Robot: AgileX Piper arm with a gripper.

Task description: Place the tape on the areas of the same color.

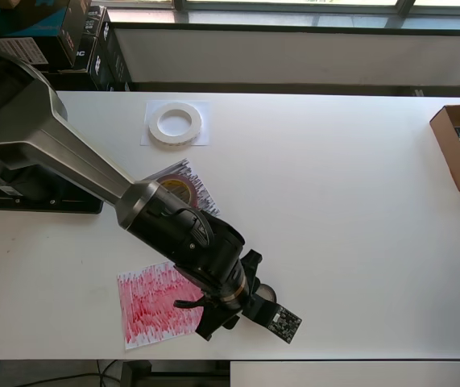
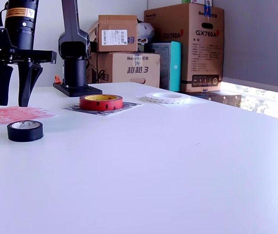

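Well, tool (image 2: 10, 100) w/ jaws apart, over glossy black tape ring (image 2: 25, 130), beside red-scribbled paper sq (image 2: 17, 114), smooth white table (image 2: 177, 161).

Tape rolls: three, namely one white roll (image 1: 175, 123), one red roll (image 2: 101, 102), one black roll (image 2: 25, 130). Paper sheets: three, namely one plain white (image 1: 204, 137), one black-scribbled (image 2: 129, 106), one red-scribbled (image 1: 151, 308).

The single dark arm reaches out and bends down at the wrist, its black gripper (image 2: 10, 90) pointing straight down, jaws parted and empty.
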